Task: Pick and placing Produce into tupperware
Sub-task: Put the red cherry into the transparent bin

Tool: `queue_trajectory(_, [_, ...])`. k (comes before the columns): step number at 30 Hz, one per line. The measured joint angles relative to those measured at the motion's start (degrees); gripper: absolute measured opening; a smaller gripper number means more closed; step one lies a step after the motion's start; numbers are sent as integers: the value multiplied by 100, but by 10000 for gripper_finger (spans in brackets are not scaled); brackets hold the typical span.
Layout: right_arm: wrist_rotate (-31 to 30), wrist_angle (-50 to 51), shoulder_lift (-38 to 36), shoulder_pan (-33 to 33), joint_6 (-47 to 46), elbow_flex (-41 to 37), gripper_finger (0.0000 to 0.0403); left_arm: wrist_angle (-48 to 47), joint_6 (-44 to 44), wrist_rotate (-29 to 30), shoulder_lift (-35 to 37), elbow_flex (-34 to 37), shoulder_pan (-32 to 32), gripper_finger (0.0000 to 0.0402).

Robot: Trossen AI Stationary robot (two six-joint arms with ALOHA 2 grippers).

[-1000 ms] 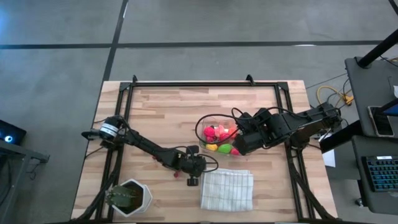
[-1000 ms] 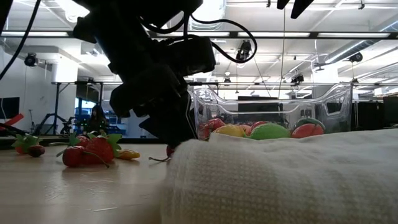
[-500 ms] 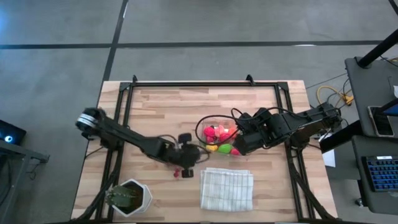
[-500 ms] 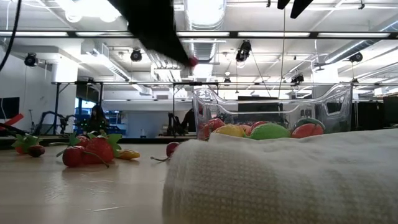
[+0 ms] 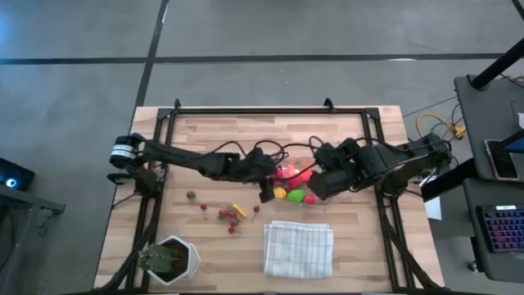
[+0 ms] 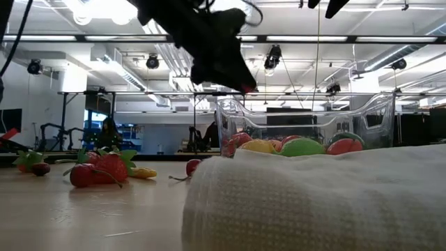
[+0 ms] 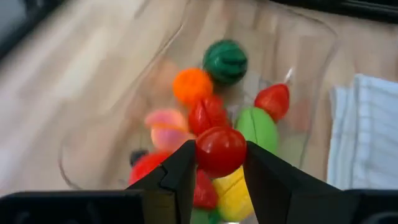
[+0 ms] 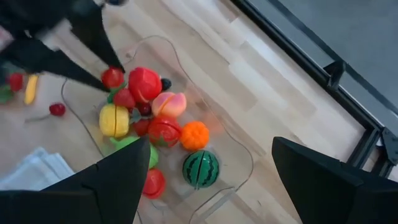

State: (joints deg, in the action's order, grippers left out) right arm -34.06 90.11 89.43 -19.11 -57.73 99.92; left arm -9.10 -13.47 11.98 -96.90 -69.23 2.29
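The clear tupperware point(image 5: 269, 161) stands mid-table and holds pink, yellow, green, orange and striped green produce point(image 7: 225, 61). My left gripper point(image 7: 221, 163) hangs over the tupperware's left end, shut on a small red ball point(image 7: 221, 151), which also shows in the low view point(image 6: 247, 88). My right gripper point(image 8: 210, 152) hovers open above the tupperware's right side and holds nothing. Several loose pieces of produce point(image 5: 223, 215) lie on the wood left of the tupperware. My left gripper pinches the small red ball by its two opposite sides point(image 7: 200, 155) between the tips of its two fingers point(image 7: 180, 174). The fingers slant downward from the table's left. The ball hangs clear of the table, above the produce in the tupperware.
A folded white cloth point(image 5: 299, 248) lies near the front edge, just in front of the tupperware. A white hexagonal pot with a green plant point(image 5: 168, 260) stands at the front left corner. A strawberry point(image 6: 97, 169) and other pieces lie on the table's left half.
My left gripper has risen from the table beside the cloth's left edge. It has swung toward the far edge and to the right, carrying the red ball up and over the tupperware's left end. Other loose produce stays on the wood.
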Motion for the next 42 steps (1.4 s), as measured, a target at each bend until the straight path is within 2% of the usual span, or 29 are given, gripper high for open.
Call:
queue_trajectory(4, [-70,-5,-216,4,-56,0,329,436,-1334,-9,-258,-32,-257,110])
queue_trajectory(7, [-229,-12,-393,-1,-84,0,329,623,-1598,17,-367,-24,-383,128])
queue_trajectory(12, [-545,-12,-603,1,-78,2,329,657,-1569,-3,-300,-12,-409,174])
queue_trajectory(14, [-731,-14,-677,9,3,2,329,665,-1257,-1,-223,-7,-409,186])
queue_trajectory(18, [-950,-12,-924,80,946,2,329,639,-572,3,-92,-7,-409,193])
queue_trajectory(20, [-951,-10,-1095,93,687,2,329,555,-580,2,-58,-4,-409,194])
queue_trajectory(23, [-920,-11,-1424,87,456,2,329,-159,-618,-15,127,-10,-385,194])
queue_trajectory(28, [-335,-22,-2041,69,600,-101,329,-1956,-757,-135,533,123,-164,194])
queue_trajectory(31, [-330,-18,-2467,19,524,-432,329,-2426,-811,-233,747,321,99,194])
queue_trajectory(35, [-375,-328,-3063,10,405,-1240,329,-2300,-1062,-296,843,502,454,194])
queue_trajectory(42, [-206,-2131,-3955,10,635,-2912,329,-1512,-1427,-364,732,916,695,194])
